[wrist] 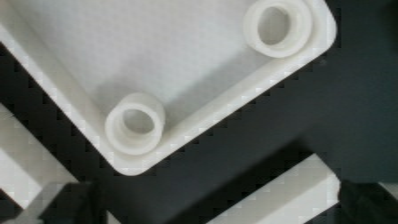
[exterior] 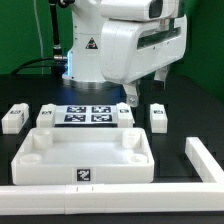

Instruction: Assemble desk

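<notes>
Fingers [exterior: 140, 92] of the white arm [exterior: 120, 40] hang spread wide with nothing between them, above the gap beside the desk top [exterior: 60, 160], toward the exterior view's right. That desk top, a rimmed white tray, lies flat on the black worktop [exterior: 190, 120] near the front, with a small tag [exterior: 85, 175] on its front rim. The wrist view shows one edge of it with two round sockets [wrist: 139, 120]. Four legs [exterior: 13, 117] lie loose behind it, two on each side of the marker board [exterior: 88, 115]. Long white bars [exterior: 205, 160] lie along the front and the exterior view's right.

Green wall [exterior: 18, 30], black tabletop [exterior: 195, 118], soft even light
</notes>
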